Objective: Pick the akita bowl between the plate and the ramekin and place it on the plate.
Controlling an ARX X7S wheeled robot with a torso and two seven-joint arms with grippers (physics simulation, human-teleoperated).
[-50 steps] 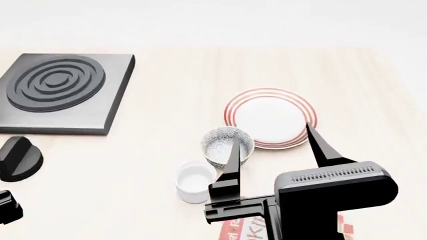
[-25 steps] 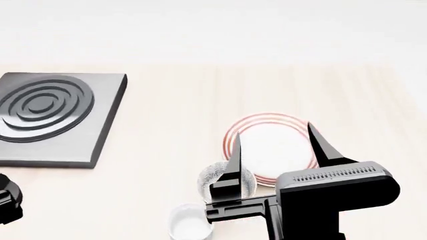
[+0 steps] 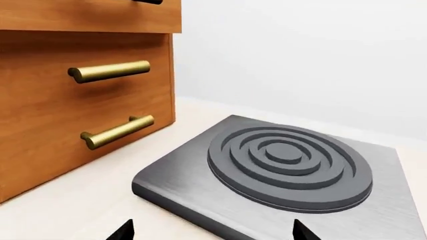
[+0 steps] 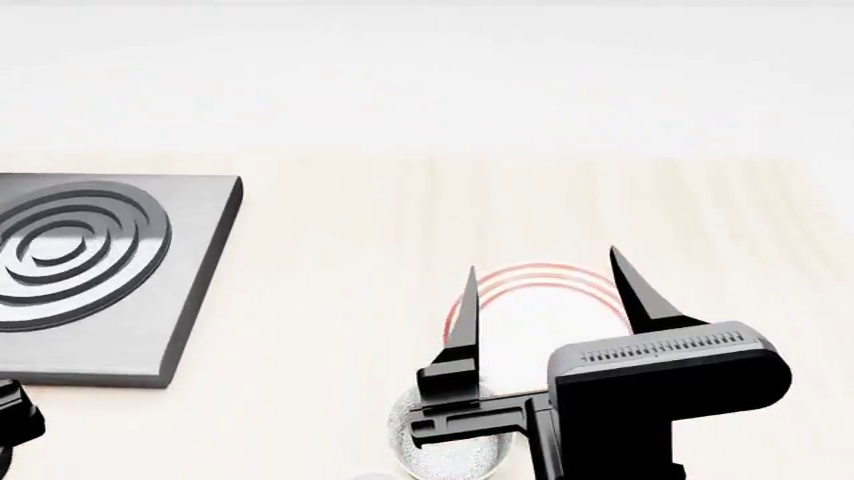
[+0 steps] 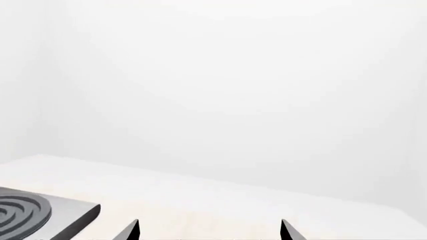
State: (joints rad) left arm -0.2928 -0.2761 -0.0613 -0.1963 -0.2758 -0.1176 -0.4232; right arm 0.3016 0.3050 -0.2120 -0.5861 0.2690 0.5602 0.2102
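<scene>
From the head view, the right gripper [image 4: 547, 290] hung with its two dark fingers spread wide apart, holding nothing, in front of the plate [image 4: 534, 283], whose red rings showed between them. The akita bowl [image 4: 447, 445] sat on the pale wooden table [image 4: 334, 270] just beside the plate's near edge, partly hidden behind the gripper body. A grey burner plate [image 4: 94, 270] lay well apart at the left

From the left wrist view, the left gripper [image 3: 210, 231] showed only two fingertips, set apart, near the burner plate [image 3: 287, 170] beside a wooden drawer cabinet [image 3: 67, 90]

From the right wrist view, the fingertips [image 5: 130, 231] stood apart over the table [image 5: 200, 205], with a corner of the burner plate [image 5: 40, 212] visible
</scene>
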